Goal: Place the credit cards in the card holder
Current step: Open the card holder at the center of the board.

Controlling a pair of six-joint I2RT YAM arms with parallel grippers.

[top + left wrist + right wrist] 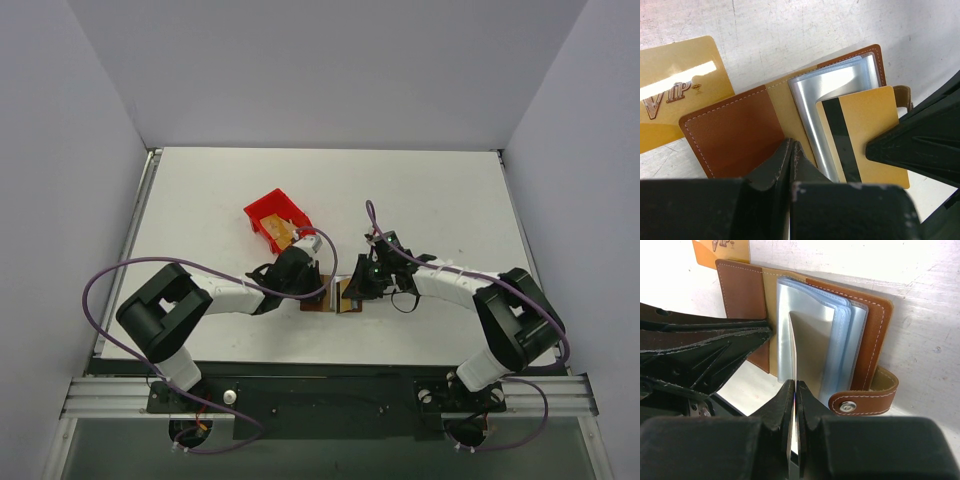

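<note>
The card holder [735,135] lies open on the table, brown flap on the left and light blue pocket panels [840,340] fanned on the right. My right gripper [795,390] is shut on a gold credit card with a dark stripe [875,120], whose front edge sits among the panels. My left gripper [791,146] is shut, with its tip pressing on the holder's tan inner face beside the panels. A second gold credit card [680,85] lies flat, partly under the holder's left side. From above, both grippers meet over the holder [313,304].
A red plastic bin [276,218] stands just behind my left gripper [318,283], with something tan inside. The holder's snap tab [860,402] hangs loose toward my right gripper [357,285]. White walls enclose the table on three sides.
</note>
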